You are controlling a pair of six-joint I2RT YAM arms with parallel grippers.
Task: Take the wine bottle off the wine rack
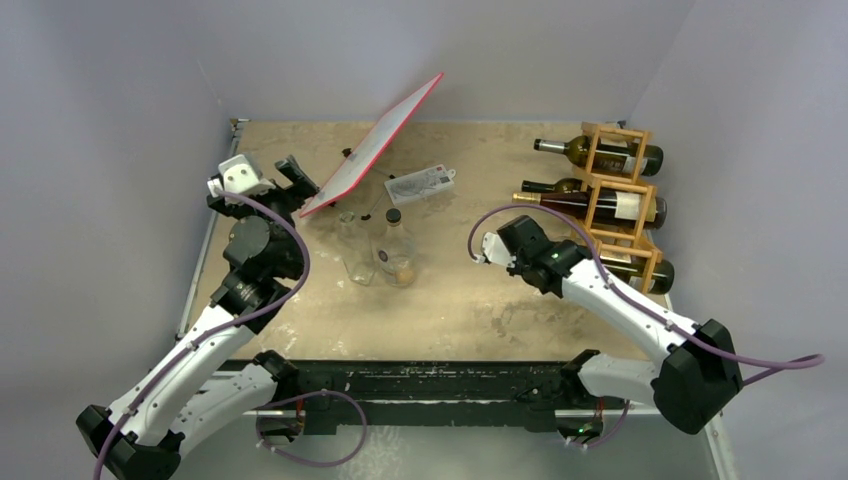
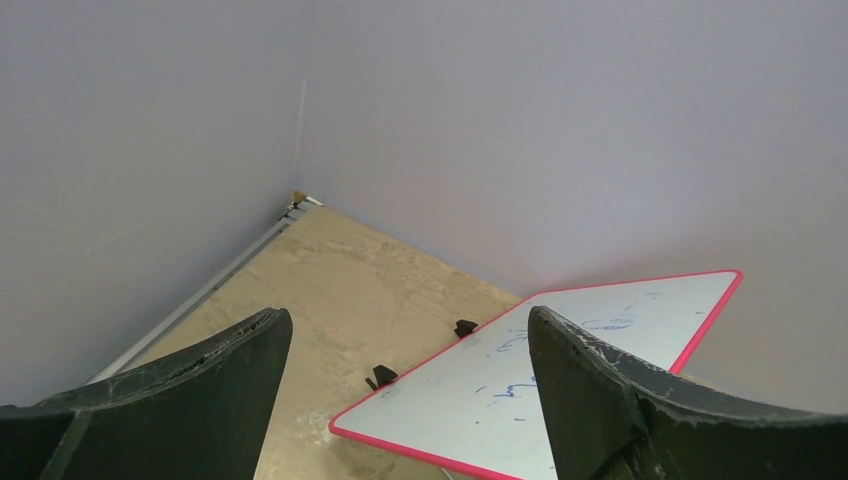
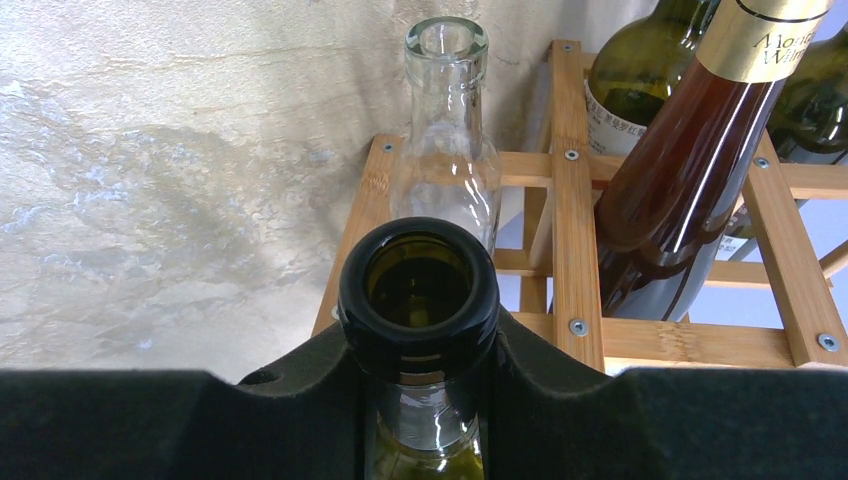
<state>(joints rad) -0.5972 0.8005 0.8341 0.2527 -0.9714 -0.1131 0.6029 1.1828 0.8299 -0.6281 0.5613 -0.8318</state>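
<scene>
The wine rack (image 1: 622, 200), a light wooden lattice, stands at the table's right edge with several bottles lying in it. My right gripper (image 1: 576, 262) is at the rack's nearest row. In the right wrist view it (image 3: 420, 365) is shut on the neck of a dark green wine bottle (image 3: 418, 285), just below the open mouth. That bottle's body (image 1: 652, 275) still lies in the rack. The rack's bars (image 3: 575, 200) show behind it and to the right. My left gripper (image 1: 291, 178) is open and empty at the far left, beside a tilted board.
A clear empty bottle (image 3: 445, 150) and an amber bottle (image 3: 690, 170) lie in the neighbouring cells. A red-edged whiteboard (image 1: 375, 145) leans at the back centre and also shows in the left wrist view (image 2: 560, 370). A clear glass bottle (image 1: 396, 250) and a white packet (image 1: 420, 185) are mid-table.
</scene>
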